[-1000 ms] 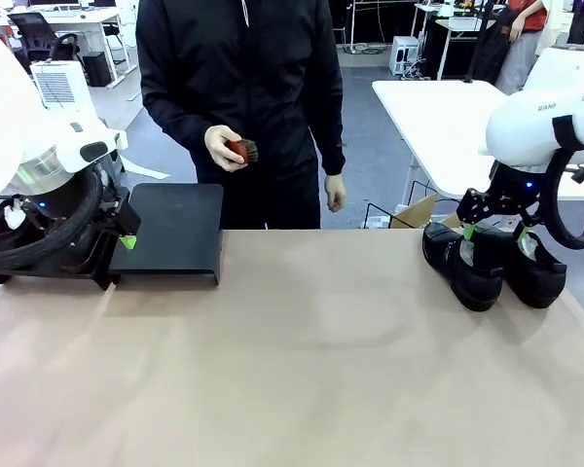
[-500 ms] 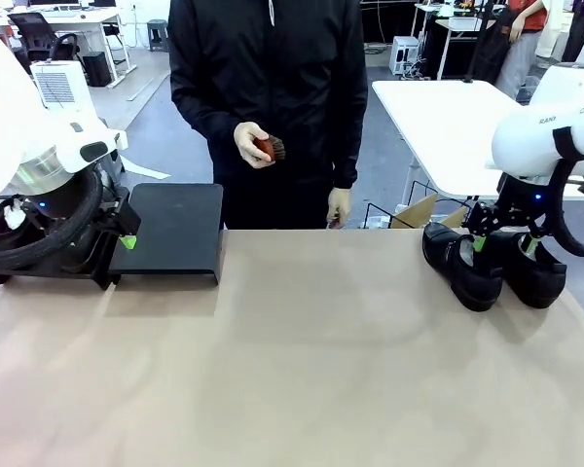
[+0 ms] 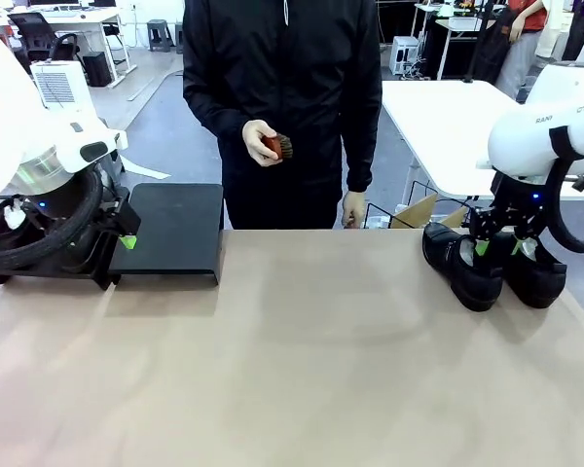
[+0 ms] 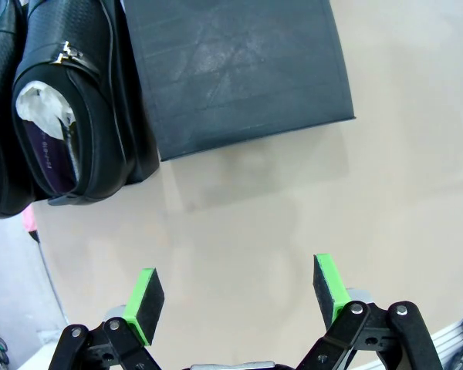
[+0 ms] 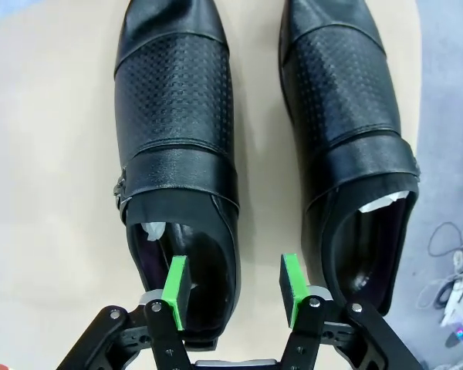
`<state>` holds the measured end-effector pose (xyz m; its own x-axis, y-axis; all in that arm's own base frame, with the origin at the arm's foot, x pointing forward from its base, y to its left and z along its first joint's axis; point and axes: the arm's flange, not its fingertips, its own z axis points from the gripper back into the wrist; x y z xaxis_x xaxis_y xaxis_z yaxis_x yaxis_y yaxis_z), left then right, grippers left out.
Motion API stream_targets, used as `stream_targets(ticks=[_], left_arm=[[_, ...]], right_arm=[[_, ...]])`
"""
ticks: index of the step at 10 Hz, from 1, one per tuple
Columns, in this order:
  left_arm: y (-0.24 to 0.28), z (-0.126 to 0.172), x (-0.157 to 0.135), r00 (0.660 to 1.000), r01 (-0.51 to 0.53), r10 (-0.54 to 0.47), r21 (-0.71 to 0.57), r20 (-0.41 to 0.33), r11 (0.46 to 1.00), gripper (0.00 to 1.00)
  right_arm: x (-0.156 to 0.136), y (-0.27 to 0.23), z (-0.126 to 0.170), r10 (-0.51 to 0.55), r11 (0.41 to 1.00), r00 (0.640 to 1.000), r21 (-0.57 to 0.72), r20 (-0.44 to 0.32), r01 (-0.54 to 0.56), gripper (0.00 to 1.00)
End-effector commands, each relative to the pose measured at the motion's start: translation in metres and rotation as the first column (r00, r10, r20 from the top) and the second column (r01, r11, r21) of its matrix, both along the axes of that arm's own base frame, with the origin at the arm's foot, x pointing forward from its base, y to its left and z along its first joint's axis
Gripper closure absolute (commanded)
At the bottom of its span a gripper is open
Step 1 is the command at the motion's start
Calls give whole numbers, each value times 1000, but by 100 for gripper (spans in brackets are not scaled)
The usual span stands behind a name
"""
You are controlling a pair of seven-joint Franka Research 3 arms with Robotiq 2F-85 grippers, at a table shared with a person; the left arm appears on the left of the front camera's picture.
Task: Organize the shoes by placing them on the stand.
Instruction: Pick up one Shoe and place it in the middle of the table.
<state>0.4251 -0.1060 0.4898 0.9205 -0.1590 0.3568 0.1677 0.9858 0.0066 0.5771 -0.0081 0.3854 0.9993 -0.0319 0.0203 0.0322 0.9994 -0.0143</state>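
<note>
Lower centre, right gripper [image 5: 234,287] straddles the heel wall of a shoe [image 5: 177,116], unclamped; left gripper [image 4: 238,293] gapes wide, bottom edge.

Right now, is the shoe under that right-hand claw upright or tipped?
Upright: the shoe sits sole-down on the table, its opening facing up with white paper inside.

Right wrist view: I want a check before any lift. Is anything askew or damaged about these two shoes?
Nothing stands out. The two glossy black leather dress shoes stand upright, side by side, toes pointing alike, no damage visible.
</note>
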Motion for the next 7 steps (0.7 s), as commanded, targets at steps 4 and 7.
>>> stream_targets(ticks=[4,7], left_arm=[[0,-1,0,1000,-14,14,11,11,1000,0],[0,-1,0,1000,-14,14,11,11,1000,0]], right_arm=[[17,1,-20,60,997,998,53,-11,-59,37],[21,4,-32,98,994,995,41,-19,-98,37]])
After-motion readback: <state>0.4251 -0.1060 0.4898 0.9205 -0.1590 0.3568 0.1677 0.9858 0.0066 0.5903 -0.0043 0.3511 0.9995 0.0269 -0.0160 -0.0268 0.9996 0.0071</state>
